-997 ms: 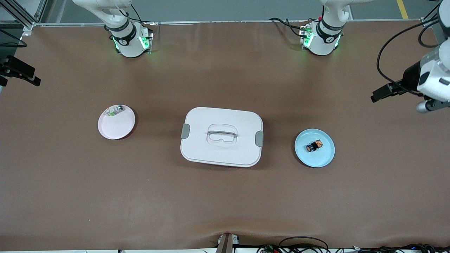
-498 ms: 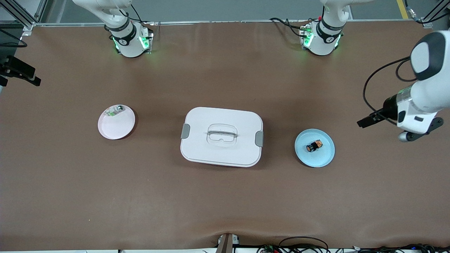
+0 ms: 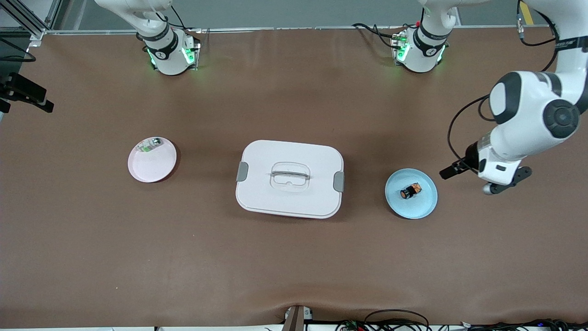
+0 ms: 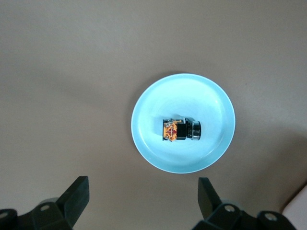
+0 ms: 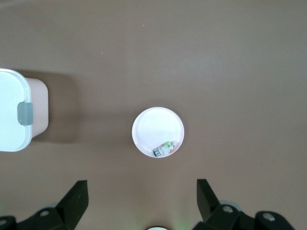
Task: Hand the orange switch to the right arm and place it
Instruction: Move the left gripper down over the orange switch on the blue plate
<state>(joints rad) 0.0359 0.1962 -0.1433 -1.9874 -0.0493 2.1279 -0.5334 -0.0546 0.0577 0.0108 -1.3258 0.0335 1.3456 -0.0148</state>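
The orange switch [image 3: 410, 191] [image 4: 180, 130], a stubby black part with an orange face, lies on its side in the middle of a light blue plate [image 3: 396, 202] [image 4: 148, 146]. My left arm [image 3: 505, 151] hangs over the bare table beside that plate, toward the left arm's end. Its left gripper [image 4: 142, 188] is open and empty, and the plate lies just outside the span of its fingers. The right arm's base [image 3: 167, 50] shows in the front view, and its hand pokes in at that view's left edge. High over the table, the right gripper [image 5: 141, 189] is open and empty.
A white lidded box [image 3: 289, 197] [image 5: 12, 110] with grey latches stands mid-table. A pale pink plate [image 3: 154, 168] [image 5: 153, 127] toward the right arm's end holds a small white-and-green part [image 3: 149, 145] [image 5: 164, 148]. The black right gripper juts in at that end's edge.
My left arm has swung in from the table's end toward the blue plate, coming closer to it. The switch, plates and box have not moved. The right arm waits.
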